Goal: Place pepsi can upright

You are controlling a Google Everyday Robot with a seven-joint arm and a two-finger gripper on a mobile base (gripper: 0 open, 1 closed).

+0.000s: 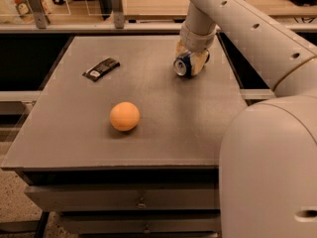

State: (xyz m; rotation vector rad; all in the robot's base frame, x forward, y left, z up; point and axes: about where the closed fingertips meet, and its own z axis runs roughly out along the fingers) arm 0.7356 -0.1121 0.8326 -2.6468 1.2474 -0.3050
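Observation:
The pepsi can (182,65) is dark blue with a silver top. It lies on its side at the back right of the grey table (163,128), its top facing the front left. My gripper (190,62) reaches down from the white arm (233,19) and sits around the can, with its cream fingers (199,63) on either side of it.
An orange ball (124,116) sits at the front middle of the table. A flat black packet (100,68) lies at the back left. Clear holders and a wooden surface stand behind the table. The robot's white body (270,172) fills the right foreground.

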